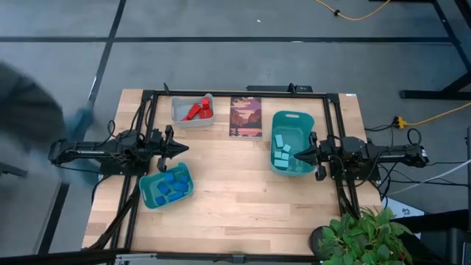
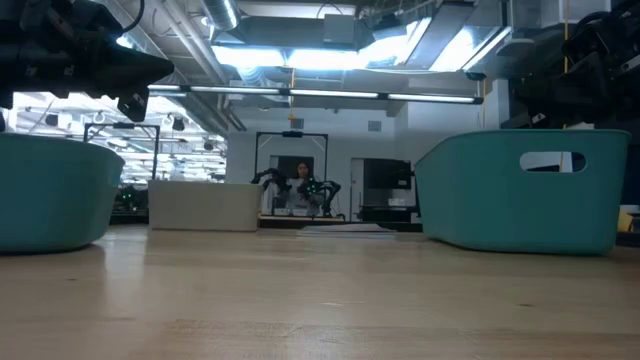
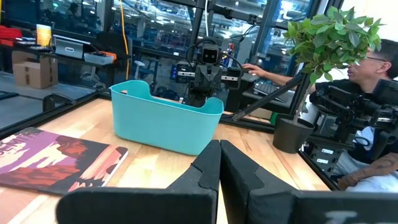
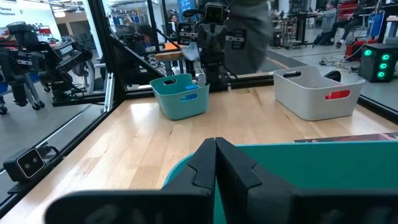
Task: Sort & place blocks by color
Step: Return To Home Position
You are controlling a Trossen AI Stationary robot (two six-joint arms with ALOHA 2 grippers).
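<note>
Looks finished: across the wooden table (image 1: 243, 210), right teal bin (image 1: 292, 114), left teal bin (image 1: 143, 190) and grey bin (image 1: 182, 103) as separate colour homes; left gripper (image 1: 179, 149) and right gripper (image 1: 298, 154) idle beside them, closed on nothing; inside, in that order, light cyan blocks (image 1: 282, 151), dark blue blocks (image 1: 169, 185), red blocks (image 1: 199, 110).

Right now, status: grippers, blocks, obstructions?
Left gripper shut, empty, by left teal bin holding dark blue blocks. Right gripper shut, empty, over right teal bin holding cyan blocks. Red blocks in grey bin. No obstruction seen except a person close beside the left arm.
</note>
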